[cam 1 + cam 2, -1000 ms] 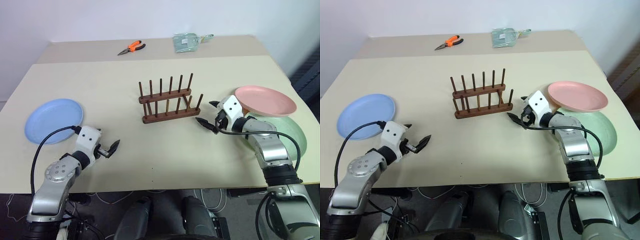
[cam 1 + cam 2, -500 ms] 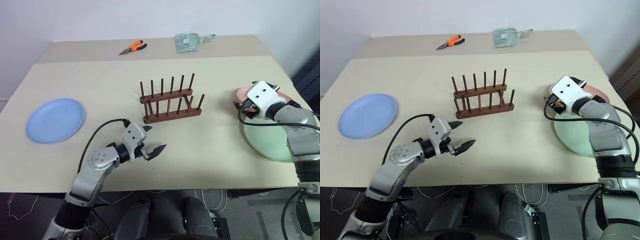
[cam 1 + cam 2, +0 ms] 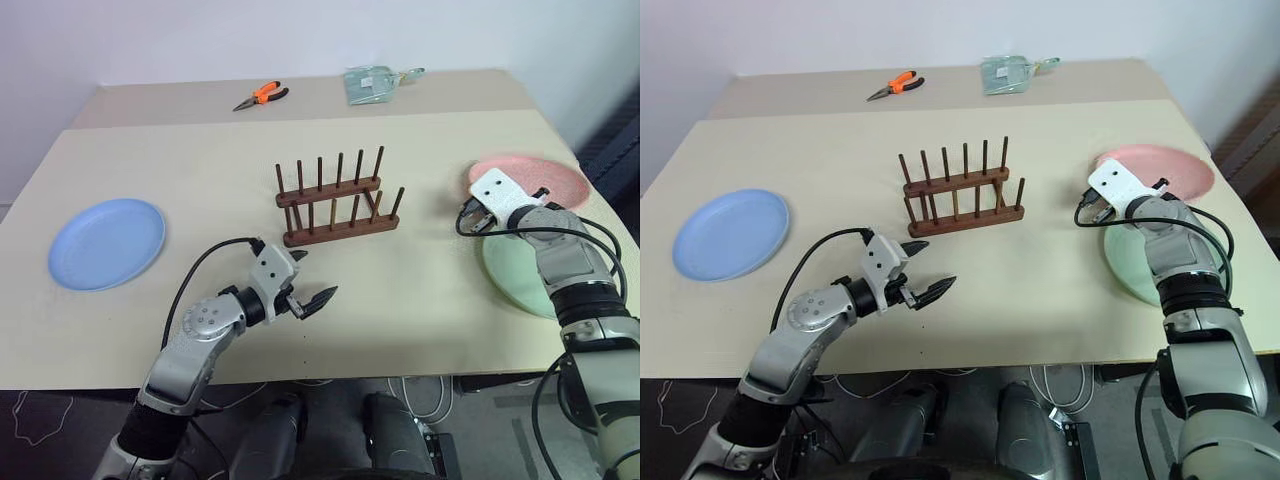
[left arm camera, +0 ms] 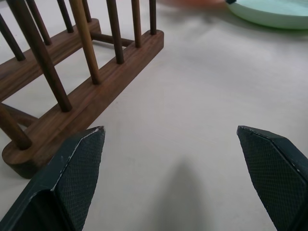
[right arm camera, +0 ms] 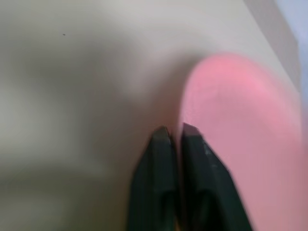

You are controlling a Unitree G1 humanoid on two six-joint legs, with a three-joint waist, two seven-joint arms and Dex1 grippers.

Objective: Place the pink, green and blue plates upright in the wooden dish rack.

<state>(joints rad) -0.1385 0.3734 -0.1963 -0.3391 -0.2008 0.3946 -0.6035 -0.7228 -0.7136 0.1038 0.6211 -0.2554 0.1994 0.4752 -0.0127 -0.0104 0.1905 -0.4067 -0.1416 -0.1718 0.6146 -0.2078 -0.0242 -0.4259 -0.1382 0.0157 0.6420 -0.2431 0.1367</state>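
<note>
The wooden dish rack [image 3: 335, 202] stands empty at mid-table. Far left on the table lies the blue plate [image 3: 107, 243]. At the right, the pink plate [image 3: 545, 178] rests partly over the green plate [image 3: 520, 275]. My left gripper [image 3: 318, 275] hovers open just in front of the rack, with nothing between its fingers; the left wrist view shows the rack's base [image 4: 86, 96] close ahead. My right gripper [image 5: 175, 130] is at the pink plate's left rim. Its fingers are shut with the rim [image 5: 226, 96] running into the thin gap between them.
Orange pliers [image 3: 263, 95] and a clear packet [image 3: 372, 82] lie on the raised back strip of the table [image 3: 200, 150]. Open tabletop lies between the rack and the blue plate. The table's right edge runs just past the pink and green plates.
My left arm swung right from near the blue plate to the front of the rack, still open. My right gripper moved from beside the rack to the pink plate's rim and shut.
</note>
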